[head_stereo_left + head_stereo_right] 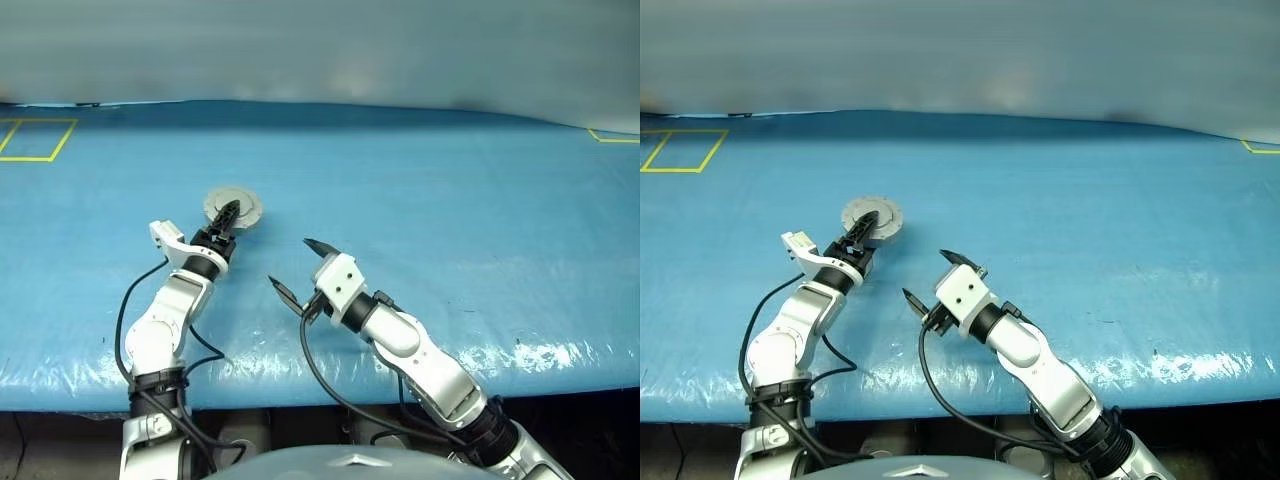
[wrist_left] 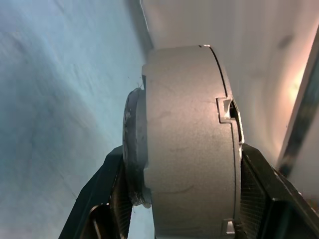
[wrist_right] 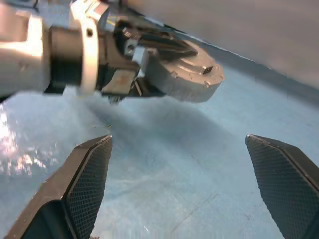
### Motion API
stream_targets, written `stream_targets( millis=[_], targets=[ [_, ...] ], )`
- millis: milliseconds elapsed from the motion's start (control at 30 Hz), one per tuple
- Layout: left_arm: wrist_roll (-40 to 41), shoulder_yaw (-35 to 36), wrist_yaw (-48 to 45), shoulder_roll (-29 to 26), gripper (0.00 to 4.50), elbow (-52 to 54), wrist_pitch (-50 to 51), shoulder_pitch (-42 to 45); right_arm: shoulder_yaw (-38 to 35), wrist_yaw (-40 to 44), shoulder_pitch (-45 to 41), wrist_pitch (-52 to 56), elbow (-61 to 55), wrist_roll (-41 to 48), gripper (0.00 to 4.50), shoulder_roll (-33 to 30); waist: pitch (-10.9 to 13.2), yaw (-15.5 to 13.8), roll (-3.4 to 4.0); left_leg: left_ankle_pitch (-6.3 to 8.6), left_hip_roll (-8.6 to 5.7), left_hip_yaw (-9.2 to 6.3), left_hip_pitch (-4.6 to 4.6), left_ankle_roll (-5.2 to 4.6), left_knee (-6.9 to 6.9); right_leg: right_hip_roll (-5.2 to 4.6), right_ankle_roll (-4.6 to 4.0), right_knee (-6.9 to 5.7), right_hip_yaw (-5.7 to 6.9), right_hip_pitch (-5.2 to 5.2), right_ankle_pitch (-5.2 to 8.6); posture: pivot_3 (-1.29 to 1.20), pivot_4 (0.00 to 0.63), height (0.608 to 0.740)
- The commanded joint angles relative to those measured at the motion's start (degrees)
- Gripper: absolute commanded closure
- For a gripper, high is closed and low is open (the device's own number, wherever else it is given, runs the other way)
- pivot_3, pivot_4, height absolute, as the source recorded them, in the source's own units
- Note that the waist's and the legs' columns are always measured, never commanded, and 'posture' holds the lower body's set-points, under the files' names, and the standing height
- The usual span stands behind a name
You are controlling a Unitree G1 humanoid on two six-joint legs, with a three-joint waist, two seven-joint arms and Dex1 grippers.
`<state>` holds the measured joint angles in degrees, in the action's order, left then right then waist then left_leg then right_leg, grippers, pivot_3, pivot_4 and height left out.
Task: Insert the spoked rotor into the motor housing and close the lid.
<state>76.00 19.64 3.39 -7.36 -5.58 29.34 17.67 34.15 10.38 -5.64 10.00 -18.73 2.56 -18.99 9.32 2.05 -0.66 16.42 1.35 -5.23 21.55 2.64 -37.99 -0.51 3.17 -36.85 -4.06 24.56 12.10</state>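
Gripping the round silver-grey metal motor housing (image 2: 189, 144) between its two black fingers, with the toothed disc lid (image 1: 247, 211) shut on it, our left hand (image 1: 227, 214) holds it over the blue desk (image 1: 450, 200), while our right hand (image 1: 296, 268) hangs spread and empty nearby.

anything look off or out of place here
Nothing stands out. The left gripper grips the closed motor housing across its faces, with the lid seated on it, just above the blue table. The right gripper hangs open and empty beside it. No spill or damage shows.
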Motion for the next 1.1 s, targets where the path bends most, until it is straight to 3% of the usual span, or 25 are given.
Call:
stream_targets(
  millis=[33, 400, 600, 700, 900, 1100],
  targets=[
    [-5.53, 0.80, -4.52, -1.70, 2.08, -6.64, -2.53, 8.23, -1.06, 0.36, 1.84, -2.64, 0.44, -2.25, 0.00, 1.69, 0.02, -0.24, -0.04, 0.00, 0.00, 0.00, 0.00, 0.00, 0.00, 0.00, 0.00, 0.01, 0.00, 0.00, 0.00, 0.00, 0.150, 0.740],
    [-25.24, 3.15, -14.03, -2.92, 2.08, -47.38, -14.22, 33.75, -7.34, -1.85, 9.29, -4.24, 3.33, -4.50, 0.00, 7.32, 0.16, -0.21, -0.31, 0.02, -0.12, -0.04, 0.06, -0.05, 0.07, -0.10, 0.03, 0.14, 0.03, -0.01, -0.05, 0.00, 0.150, 0.740],
    [-31.61, 5.03, -15.13, -3.56, 2.08, -59.82, -18.29, 39.88, -10.09, -2.82, 12.52, -4.71, 3.81, -5.04, 0.00, 9.52, 0.18, 0.30, -0.34, 0.03, -0.12, -0.04, 0.06, -0.06, 0.09, -0.12, 0.03, 0.09, 0.03, 0.01, -0.05, 0.00, 0.150, 0.740],
    [-33.40, 6.30, -15.77, -4.21, 2.08, -61.85, -18.53, 40.51, -10.52, -2.64, 13.27, -4.46, 3.94, -5.52, 0.00, 10.00, 0.18, 0.49, -0.34, 0.02, -0.12, -0.04, 0.02, -0.05, 0.04, -0.11, 0.03, 0.01, 0.02, -0.01, -0.05, 0.00, 0.150, 0.740],
    [-34.11, 8.80, -16.36, -6.74, 0.08, -59.01, -12.84, 36.37, -11.20, -2.32, 14.15, -4.25, 3.94, -5.50, 0.00, 11.41, 0.17, 1.01, -0.32, 0.00, -0.11, -0.07, -0.02, -0.03, 0.00, -0.10, 0.04, -0.08, 0.01, -0.02, -0.06, 0.00, 0.150, 0.740],
    [-31.99, 10.53, -13.56, -7.95, 0.03, -43.59, -1.50, 25.44, -10.67, -0.49, 13.17, -3.83, 4.63, -5.70, 0.00, 11.83, 0.10, 2.12, -0.25, 0.00, -0.09, -0.01, -0.27, -0.04, 0.03, -0.10, 0.04, -0.19, -0.07, -0.14, -0.06, 0.00, 0.150, 0.740]
  ],
)
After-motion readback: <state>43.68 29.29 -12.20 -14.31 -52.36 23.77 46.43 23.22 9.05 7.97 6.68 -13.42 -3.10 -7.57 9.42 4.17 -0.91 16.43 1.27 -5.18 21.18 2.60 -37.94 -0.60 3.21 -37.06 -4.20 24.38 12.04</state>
